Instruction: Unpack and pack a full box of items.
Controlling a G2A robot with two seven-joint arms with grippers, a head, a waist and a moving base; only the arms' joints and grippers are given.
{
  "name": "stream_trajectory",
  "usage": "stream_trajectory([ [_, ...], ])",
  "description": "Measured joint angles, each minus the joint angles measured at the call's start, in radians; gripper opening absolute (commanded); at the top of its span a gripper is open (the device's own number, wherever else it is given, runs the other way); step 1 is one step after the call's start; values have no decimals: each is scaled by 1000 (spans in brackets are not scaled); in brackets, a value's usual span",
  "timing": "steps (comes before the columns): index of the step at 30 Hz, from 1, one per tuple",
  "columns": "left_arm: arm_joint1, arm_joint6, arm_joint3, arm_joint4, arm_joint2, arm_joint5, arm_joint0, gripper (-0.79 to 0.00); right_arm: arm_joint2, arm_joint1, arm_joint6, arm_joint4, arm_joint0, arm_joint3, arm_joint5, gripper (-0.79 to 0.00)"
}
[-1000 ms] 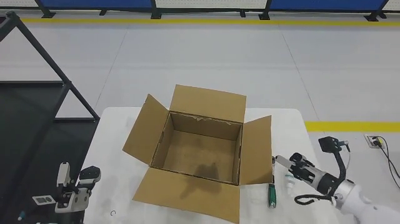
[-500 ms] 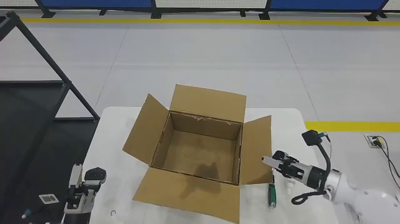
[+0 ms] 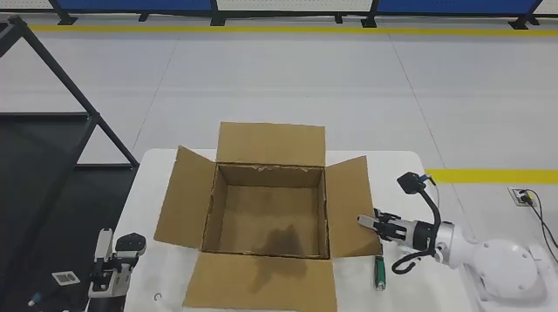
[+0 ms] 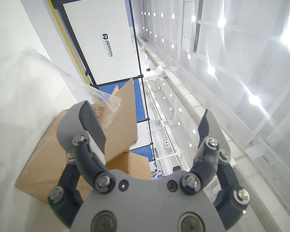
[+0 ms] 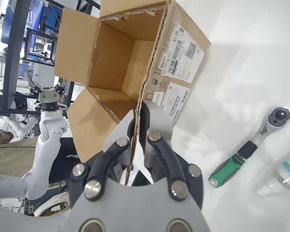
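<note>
At the table you count one open cardboard box, one green-handled ratchet and one clear bottle.

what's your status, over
Right hand shut on flap of box. Left hand open, holding nothing. Box open, looks empty. Ratchet and bottle lie beside it, not blocking.

Bright, even light from ceiling lamps, which flare into streaks; both wrist views bow at their edges.
</note>
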State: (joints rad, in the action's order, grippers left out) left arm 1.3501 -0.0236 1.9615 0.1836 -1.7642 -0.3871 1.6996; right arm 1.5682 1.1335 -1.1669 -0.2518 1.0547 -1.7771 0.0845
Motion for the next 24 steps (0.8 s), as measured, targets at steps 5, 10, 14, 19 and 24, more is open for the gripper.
stream_trajectory([
  [5, 1, 0, 1, 0, -1, -1, 0, 0, -7, -7, -4, 11, -15, 13, 2, -785],
  [10, 2, 1, 1, 0, -2, -3, -1, 0, -17, -11, 25, 21, -13, 7, -31, -785],
  [14, 2, 2, -1, 3, -3, -1, -2, 0, -28, -15, 46, 14, -7, -10, -66, -785],
  [19, 3, 0, -2, 7, -5, -1, -3, 0, -40, -20, 49, 5, -9, -18, -87, -671],
  [24, 4, 0, -4, 9, -7, -4, -5, 0, -44, -26, 68, -2, -6, -24, -109, 0],
])
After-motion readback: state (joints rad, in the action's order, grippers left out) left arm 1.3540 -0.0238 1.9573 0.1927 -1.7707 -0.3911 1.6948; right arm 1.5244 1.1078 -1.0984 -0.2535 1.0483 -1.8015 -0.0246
